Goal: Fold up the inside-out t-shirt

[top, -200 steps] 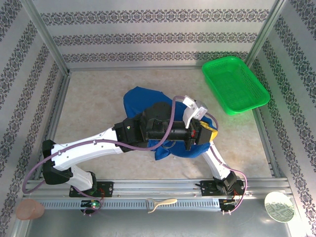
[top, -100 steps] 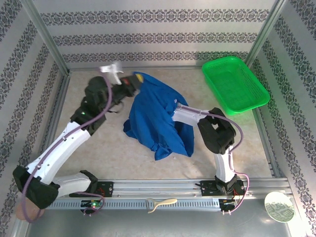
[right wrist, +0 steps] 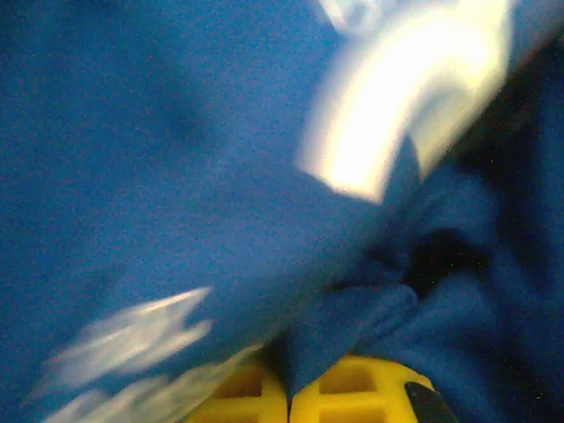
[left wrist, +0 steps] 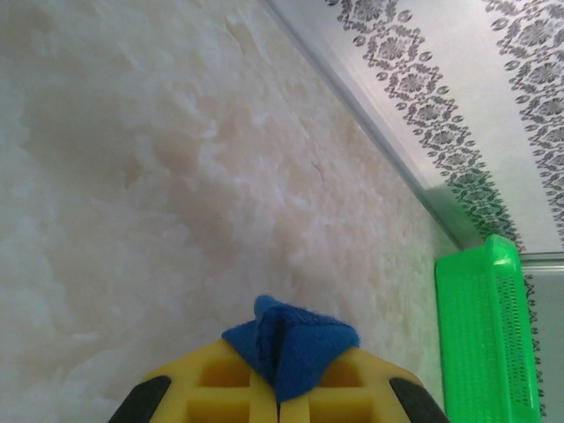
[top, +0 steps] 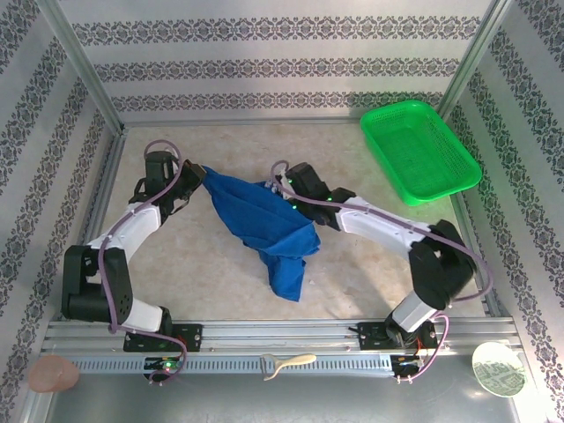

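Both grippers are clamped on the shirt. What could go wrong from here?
1. The left gripper pinches just a small tip of the royal-blue cotton t-shirt; tension could pull it free.
2. The shirt is bunched into a twisted band between the left gripper and the right gripper, with a clump trailing toward the near edge, so laying it down now would likely trap creases.
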Motion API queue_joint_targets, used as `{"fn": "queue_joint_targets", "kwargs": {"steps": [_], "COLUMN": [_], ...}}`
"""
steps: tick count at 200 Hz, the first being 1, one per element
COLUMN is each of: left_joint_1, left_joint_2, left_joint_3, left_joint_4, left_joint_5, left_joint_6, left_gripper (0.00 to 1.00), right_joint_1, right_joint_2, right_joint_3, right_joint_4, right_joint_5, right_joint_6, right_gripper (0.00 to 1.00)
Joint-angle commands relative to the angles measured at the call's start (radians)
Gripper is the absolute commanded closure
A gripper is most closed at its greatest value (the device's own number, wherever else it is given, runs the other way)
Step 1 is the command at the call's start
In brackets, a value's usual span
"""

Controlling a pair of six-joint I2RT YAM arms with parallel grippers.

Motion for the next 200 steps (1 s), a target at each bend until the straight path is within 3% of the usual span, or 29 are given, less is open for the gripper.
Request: {"fn": "queue_joint_targets", "kwargs": {"steps": [1,27,58,80,103,130,162,185,200], "left_joint_1": [0.017,0.017,0.017,0.012,-0.045,-0.218,-0.403,-0.423,-0.418], "left_joint_2": [0.061,0.089,0.036,-0.109,-0.254,-0.324,-0.244,-0.127,-0.07], "left_joint_3": [0.026,0.001,0.026,0.027,0.021,0.056,0.088,0.042,0.027], "left_joint_4": [-0.023,0.034,0.028,-0.027,-0.065,-0.104,-0.052,0.057,0.044], "left_joint_5": [0.0,0.067,0.209,0.266,0.273,0.153,-0.009,-0.058,-0.149], "left_joint_6": [0.056,0.067,0.125,0.149,0.127,0.155,0.197,0.127,0.128], "left_gripper": [1.0,0.99,0.43,0.28,0.24,0.22,0.22,0.22,0.22], "right_joint_1": [-0.02,-0.061,-0.112,-0.128,-0.137,-0.135,-0.127,-0.128,-0.13], "right_joint_2": [-0.098,-0.159,-0.2,-0.215,-0.193,-0.165,-0.172,-0.187,-0.212], "right_joint_3": [0.045,0.117,0.164,0.191,0.249,0.302,0.331,0.366,0.387], "right_joint_4": [0.036,0.037,0.088,0.125,0.133,0.133,0.135,0.12,0.103], "right_joint_5": [-0.035,0.01,0.075,0.121,0.111,0.09,0.088,0.062,0.042], "right_joint_6": [0.024,0.029,0.047,0.051,0.068,0.089,0.109,0.116,0.116], "right_gripper": [1.0,1.0,1.0,1.0,1.0,1.0,1.0,1.0,1.0]}}
